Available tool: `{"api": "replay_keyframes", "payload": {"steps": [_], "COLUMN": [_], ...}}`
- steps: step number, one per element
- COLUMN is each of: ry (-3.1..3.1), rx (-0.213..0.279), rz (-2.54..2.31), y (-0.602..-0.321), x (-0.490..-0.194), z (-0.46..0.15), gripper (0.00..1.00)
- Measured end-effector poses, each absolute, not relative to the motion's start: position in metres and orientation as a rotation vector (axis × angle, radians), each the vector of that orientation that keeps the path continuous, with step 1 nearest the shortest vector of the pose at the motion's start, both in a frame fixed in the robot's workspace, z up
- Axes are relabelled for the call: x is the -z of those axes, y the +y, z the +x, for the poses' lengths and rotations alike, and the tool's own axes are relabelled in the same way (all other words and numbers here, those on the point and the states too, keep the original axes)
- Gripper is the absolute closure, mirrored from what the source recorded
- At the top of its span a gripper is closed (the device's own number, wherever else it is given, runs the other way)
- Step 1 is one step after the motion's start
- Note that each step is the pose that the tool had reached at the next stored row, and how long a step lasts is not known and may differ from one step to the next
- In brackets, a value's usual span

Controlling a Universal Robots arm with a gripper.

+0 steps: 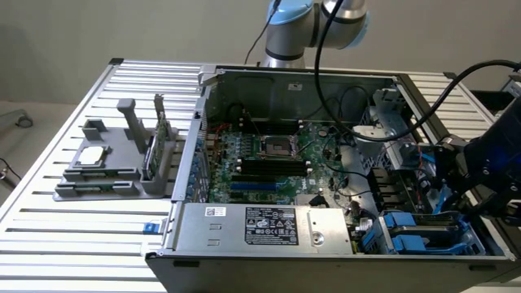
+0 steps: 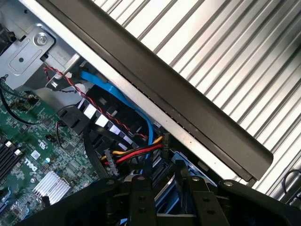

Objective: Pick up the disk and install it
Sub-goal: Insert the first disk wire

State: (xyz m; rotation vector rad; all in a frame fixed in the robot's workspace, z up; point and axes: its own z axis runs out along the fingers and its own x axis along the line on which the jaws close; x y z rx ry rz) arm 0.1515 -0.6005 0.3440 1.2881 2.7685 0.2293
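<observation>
Sunk into the open computer case (image 1: 269, 268), the tool (image 2: 167, 181) sits at the blue cage (image 1: 407, 239), in the corner of the case nearest the tabletop's (image 1: 82, 232) front edge at the exterior view's right. Whether it is clenched or released I cannot tell. Right at its tip the wrist view shows a blue-edged silver strip that I take for the disk (image 2: 162, 189), lying in or at the mouth of the cage; how deep it sits is hidden. A bundle of red, yellow and black wires (image 2: 136, 153) lies just beside the tool, and a blue cable (image 2: 117, 96) runs along the case wall. The motherboard (image 1: 269, 159) lies toward the middle of the case. Near the tabletop's edge at the exterior view's left, a grey tray (image 1: 106, 183) carries a small silver chip (image 1: 91, 155), well apart from the work.

My judgement: the step in hand is at the cage itself, with the disk either being gripped or being seated there; which of the two, I cannot settle. Any move from this spot calls for keeping the disk square to the cage rails, travelling straight along them, and staying clear of the wires crowding the tool.
</observation>
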Motion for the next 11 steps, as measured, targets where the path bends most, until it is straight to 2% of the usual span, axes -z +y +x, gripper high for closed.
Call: {"api": "replay_keyframes", "payload": {"steps": [11], "ry": [2.768], "rx": [-0.230], "rz": [1.289], "y": [-0.5947], "x": [-0.3405], "z": [0.1537], "gripper": [0.67]}}
